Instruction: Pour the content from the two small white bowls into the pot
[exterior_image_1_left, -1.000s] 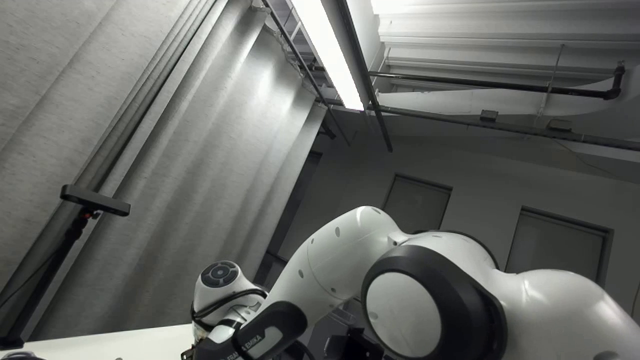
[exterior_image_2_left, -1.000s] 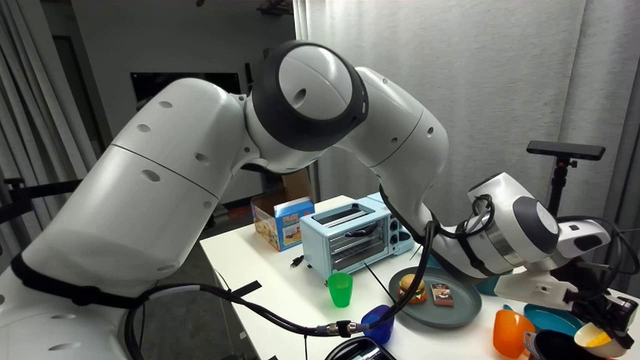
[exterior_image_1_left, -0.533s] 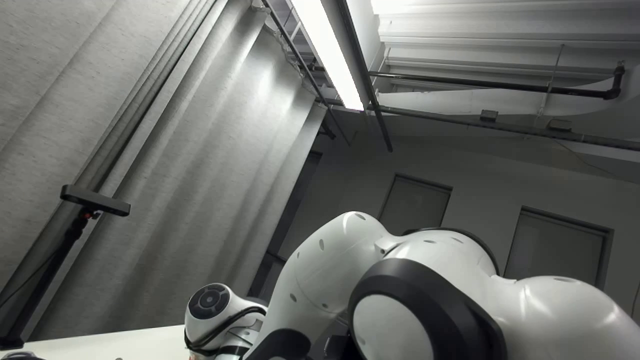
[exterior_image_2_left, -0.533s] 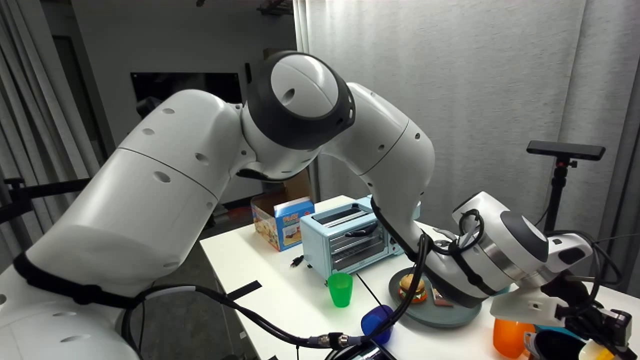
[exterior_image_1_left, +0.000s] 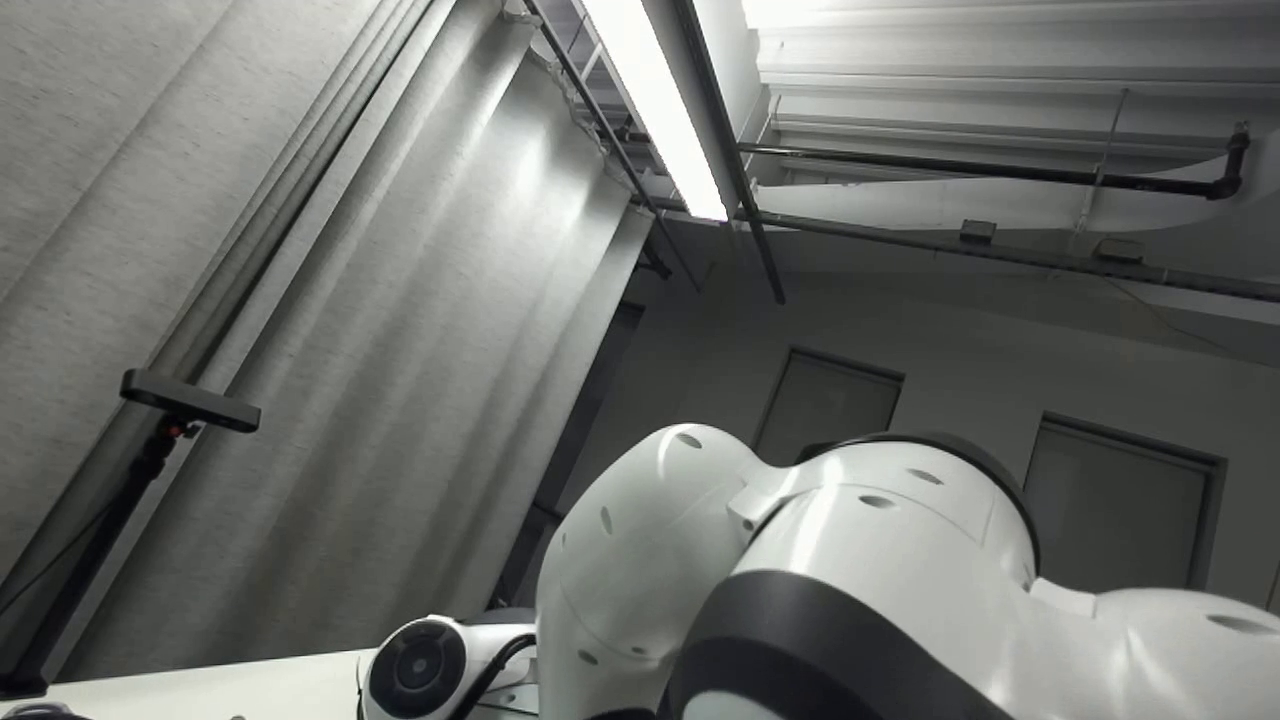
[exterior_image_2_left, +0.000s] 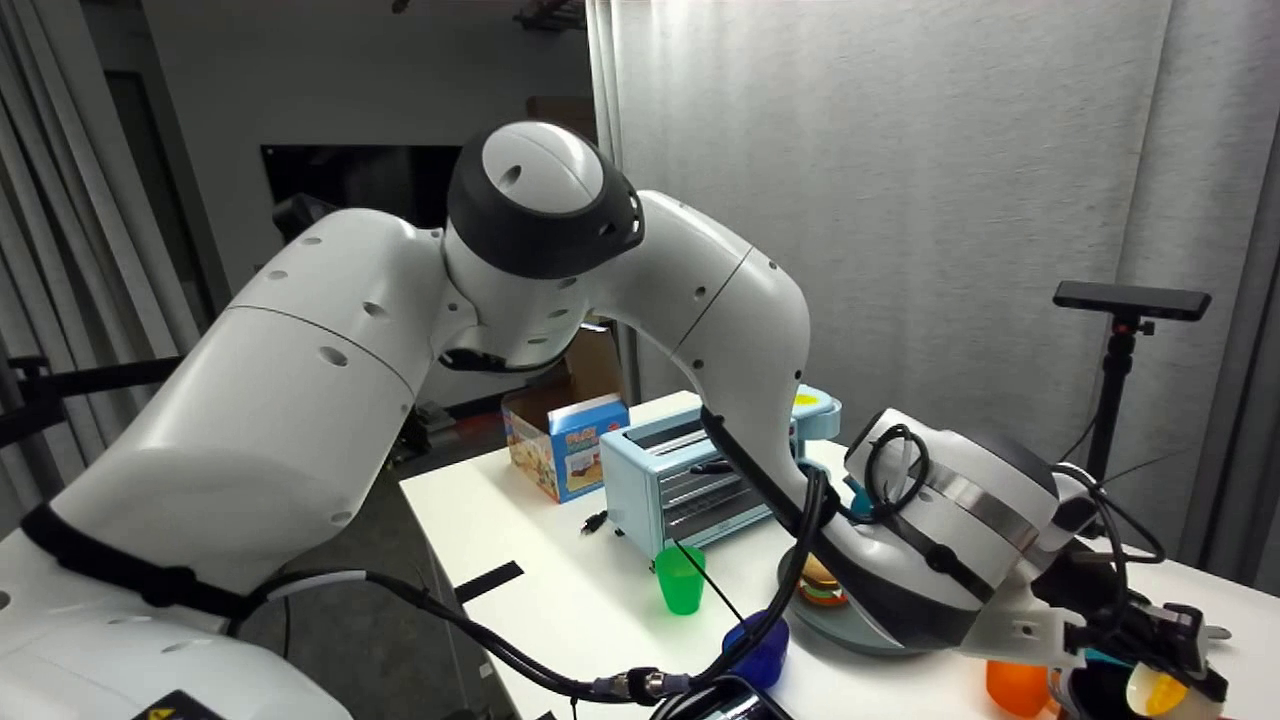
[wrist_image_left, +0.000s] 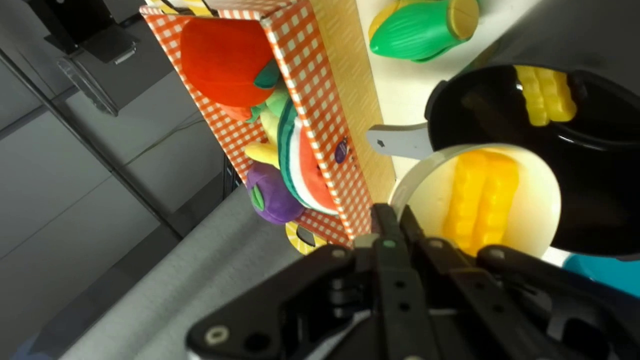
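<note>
One printed box (exterior_image_2_left: 592, 452), open; one pale-blue toaster oven (exterior_image_2_left: 680, 490). One green cup (exterior_image_2_left: 681, 582). One blue cup (exterior_image_2_left: 768, 665). One grey plate (exterior_image_2_left: 845, 636), bearing a toy burger (exterior_image_2_left: 825, 582). One orange cup (exterior_image_2_left: 1018, 690), beside one black pot (wrist_image_left: 595, 205), ridged yellow food (wrist_image_left: 546, 95) inside. One white bowl (wrist_image_left: 537, 215), tilted at the pot's mouth, holding a yellow portion (wrist_image_left: 482, 200); I see its rim pinched in the gripper (wrist_image_left: 396, 215).

the gripper (wrist_image_left: 397, 211) pinches the rim of a white bowl (wrist_image_left: 540, 200) that holds a ridged yellow piece (wrist_image_left: 482, 197) and hides part of a black pot (wrist_image_left: 595, 192), in which a second yellow piece (wrist_image_left: 546, 96) lies. a red-checked box (wrist_image_left: 312, 92) carries a red toy (wrist_image_left: 222, 60), a watermelon slice (wrist_image_left: 297, 162) and a purple toy (wrist_image_left: 275, 195), with a green toy (wrist_image_left: 417, 31) nearby.
</note>
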